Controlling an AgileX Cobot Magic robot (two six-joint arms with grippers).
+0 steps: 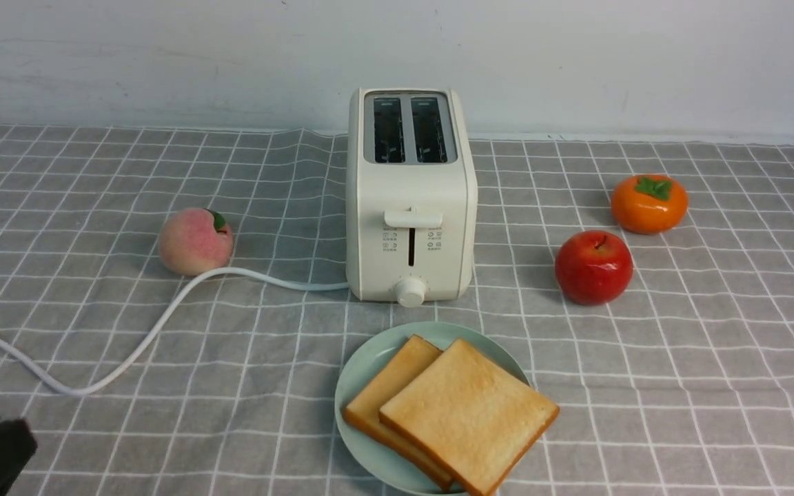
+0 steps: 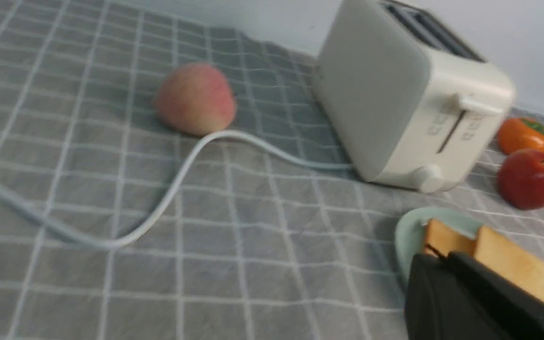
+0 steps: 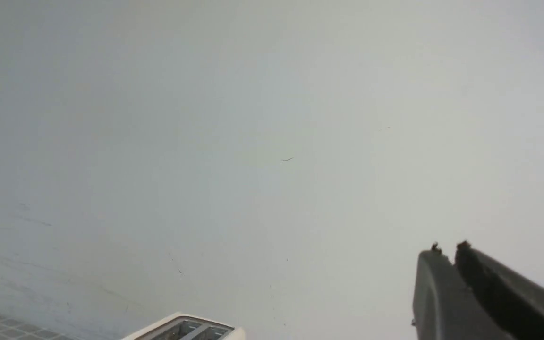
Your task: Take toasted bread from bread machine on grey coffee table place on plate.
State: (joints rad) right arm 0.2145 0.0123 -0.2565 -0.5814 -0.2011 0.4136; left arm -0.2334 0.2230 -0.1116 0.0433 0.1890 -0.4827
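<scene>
- Left gripper (image 2: 439,257) hovers above the table's (image 1: 714,386) near-left corner, well apart from the plate. Its jaws are pressed together with nothing between them.
- Cord (image 1: 156,324) loops across the cloth between that gripper and the toaster. Any pull-back of the left arm should go up and away from it, because a snag could drag the toaster.
- Peach (image 1: 195,241) rests just beside the cord, out of the way.
- Toaster (image 1: 411,227) stands upright at centre with both slots dark and empty (no crust shows above the rim), so I judge nothing is left to fetch.
- Plate (image 1: 362,372) lies just in front of the toaster and holds both pieces of toast (image 1: 469,413). The upper one overlaps the lower and juts past the right rim. It looks stable, but a nudge could tip it, so it is best left alone.
- Apple (image 1: 593,267) and persimmon (image 1: 648,203) sit right of the toaster, apart from everything else.
- Right gripper (image 3: 447,248) is out of the front view and raised toward the wall, its jaws closed and empty. It is best parked high, clear of the toaster top.
</scene>
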